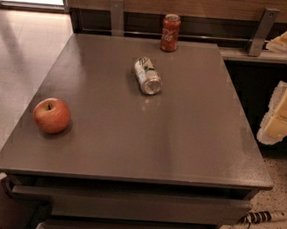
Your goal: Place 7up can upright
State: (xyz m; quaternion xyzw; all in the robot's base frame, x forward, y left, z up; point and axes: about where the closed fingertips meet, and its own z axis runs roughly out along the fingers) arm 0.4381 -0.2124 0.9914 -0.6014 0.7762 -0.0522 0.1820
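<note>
Gripper (278, 121): mine. It sits at the right margin of the view, out past the table's right side and above the dark gap there, partly cut by the frame edge. White and pale yellow parts show.
Grip state: I am released, fully open.
Table (181, 140): grey flat top, seen from the front and above, with drawer fronts under the near edge.
7up can (147, 75): on the table top, in the back half and roughly midway across. It lies on its side, not upright.
Can axis: runs from back-left to front-right. One shiny metal end faces the front and the green markings face up.
Can vs gripper: well apart, no contact. The can lies toward the table's middle and I hang beyond the right edge, at about the same depth or a little nearer the front. Bare table top lies between us.
Cola can (170, 32): red, upright, at the back edge, behind the 7up can and slightly to its right. Near it, not touching.
Apple (51, 115): red and yellow, stem up, near the left edge towards the front. Well apart from both cans.
Power strip (267, 216): on the speckled floor at the table's front right corner, with a cable leading off it.
Back: wood panelling with two metal brackets.
</note>
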